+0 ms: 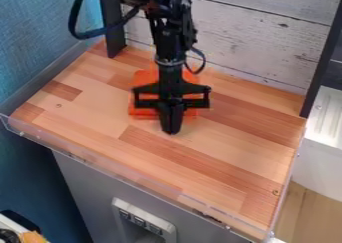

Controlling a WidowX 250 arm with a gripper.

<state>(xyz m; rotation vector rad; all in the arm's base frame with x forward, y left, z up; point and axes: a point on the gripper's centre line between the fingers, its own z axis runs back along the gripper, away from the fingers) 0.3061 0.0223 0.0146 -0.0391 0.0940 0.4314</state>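
Note:
The black gripper (pixel 172 127) hangs over the middle of the wooden work surface, with its tips pointing down toward the wood. Behind and partly beneath it lies an orange-red flat thing (pixel 142 112), perhaps a folded cloth, showing to both sides of the gripper's body. The gripper hides its central part. Whether the two touch, I cannot tell.
The wooden surface (pixel 227 162) has a clear raised edging (pixel 120 174) along its front. Whitewashed boards (pixel 260 42) stand behind it, with dark posts at left and right. A blue wall (pixel 33 42) rises at the left.

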